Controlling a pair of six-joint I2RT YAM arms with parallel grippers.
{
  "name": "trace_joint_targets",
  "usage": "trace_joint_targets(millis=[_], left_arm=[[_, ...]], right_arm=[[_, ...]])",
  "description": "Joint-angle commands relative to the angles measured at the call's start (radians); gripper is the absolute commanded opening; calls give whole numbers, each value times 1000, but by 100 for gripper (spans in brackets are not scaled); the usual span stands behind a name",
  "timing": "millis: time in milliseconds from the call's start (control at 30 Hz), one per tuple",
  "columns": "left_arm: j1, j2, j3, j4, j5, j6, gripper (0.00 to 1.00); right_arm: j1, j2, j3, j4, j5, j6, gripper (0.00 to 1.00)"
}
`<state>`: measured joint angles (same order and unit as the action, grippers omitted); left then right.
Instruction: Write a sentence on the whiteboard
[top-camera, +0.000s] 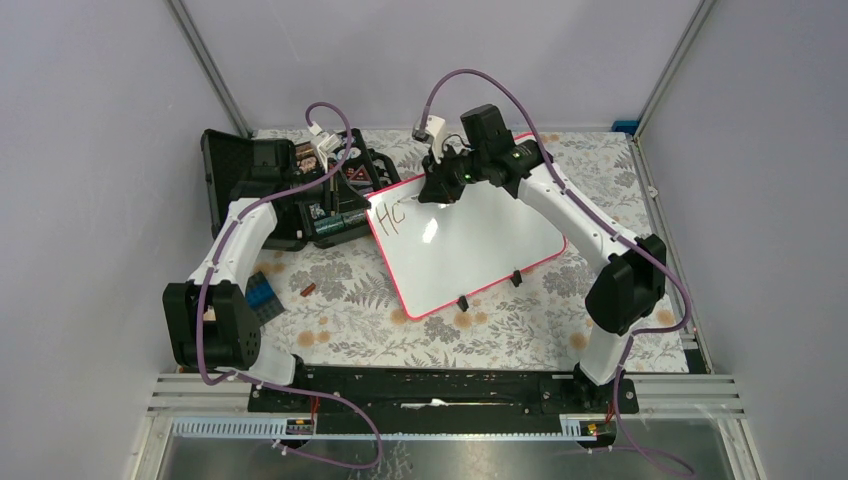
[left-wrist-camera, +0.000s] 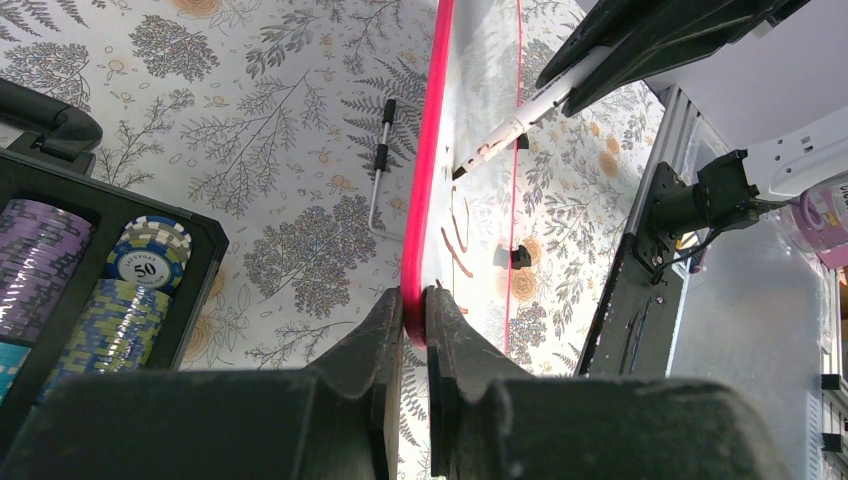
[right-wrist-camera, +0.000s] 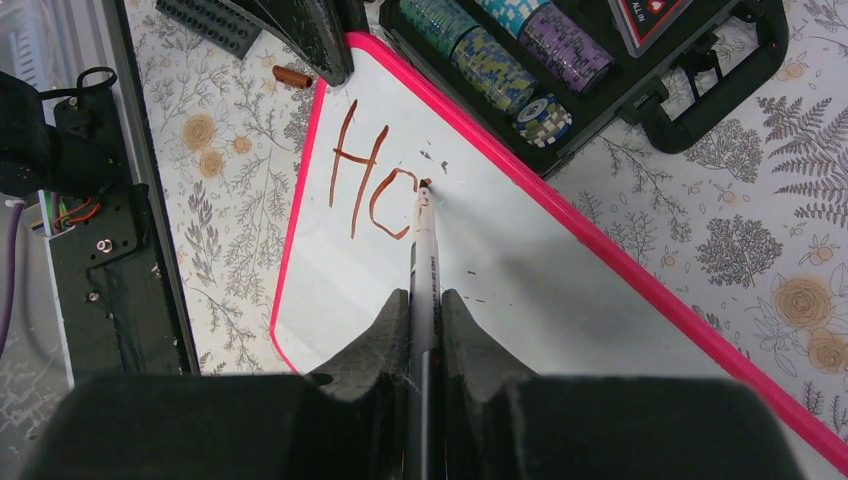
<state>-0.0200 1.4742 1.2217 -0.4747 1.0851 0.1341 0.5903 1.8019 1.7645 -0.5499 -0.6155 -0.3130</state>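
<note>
Lighting: bright, even and diffuse from overhead; all three views are well exposed.

Top view: sharp throughout. One small white glare patch sits on the whiteboard (top-camera: 480, 250), left of its centre. Shadows on the patterned surface (top-camera: 350, 300) are soft and faint.

Left wrist view: the left claw (left-wrist-camera: 413, 295) is dark and out of focus in the foreground. The board's face mirrors its surroundings at this grazing angle.

Right wrist view: the right claw (right-wrist-camera: 424, 300) is blurred along the bottom edge. A soft grey shadow lies on the board beside the marker (right-wrist-camera: 424, 240). The lettering (right-wrist-camera: 375, 195) is crisp.
</note>
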Motion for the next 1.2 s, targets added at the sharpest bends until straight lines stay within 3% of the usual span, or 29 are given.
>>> trace_joint_targets(millis=[0,667,1167], left_arm=[[-23,-23,-1,34,9,43,0],[-23,-26,0,34,7,41,0],[-23,-24,1,33,6,42,0]], right_arm=[[12,6,36,-9,11,-1,0],[-1,-59,-79,-8,47,-29,0],[-32,-113,-38,-5,-65,1,0]])
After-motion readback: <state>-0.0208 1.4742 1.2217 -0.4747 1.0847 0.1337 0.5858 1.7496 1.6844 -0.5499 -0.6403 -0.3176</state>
